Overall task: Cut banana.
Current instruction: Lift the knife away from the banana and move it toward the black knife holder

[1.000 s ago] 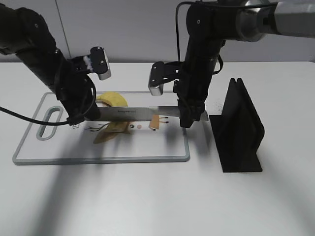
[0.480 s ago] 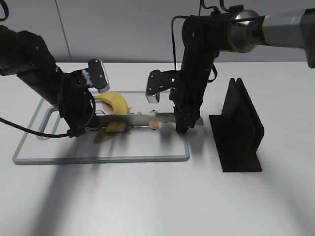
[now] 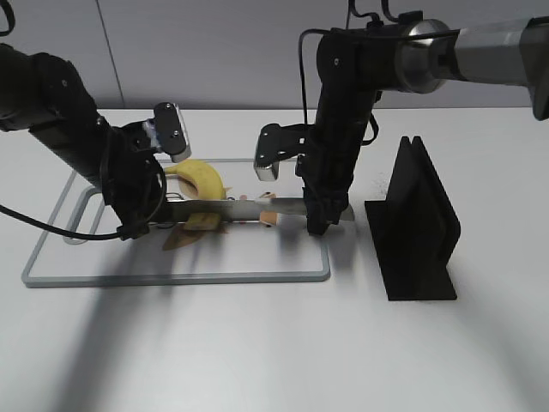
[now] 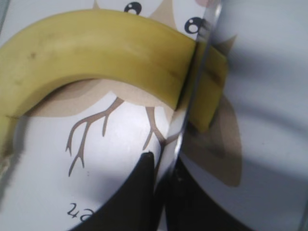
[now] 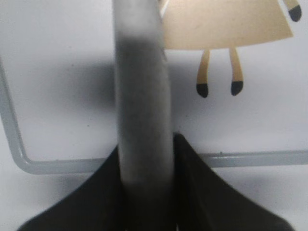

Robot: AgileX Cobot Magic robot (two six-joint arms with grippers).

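With our right tool (image 3: 319,221) pinching the knife (image 3: 257,207) handle, the blade crosses the banana (image 4: 106,53) on the cutting board (image 3: 257,266); our left tool (image 3: 141,225), grip unclear, sits nearer the banana.

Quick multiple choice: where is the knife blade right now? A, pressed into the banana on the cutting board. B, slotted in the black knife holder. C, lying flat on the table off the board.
A: the left wrist view shows the knife blade sunk into the banana over the cutting board.
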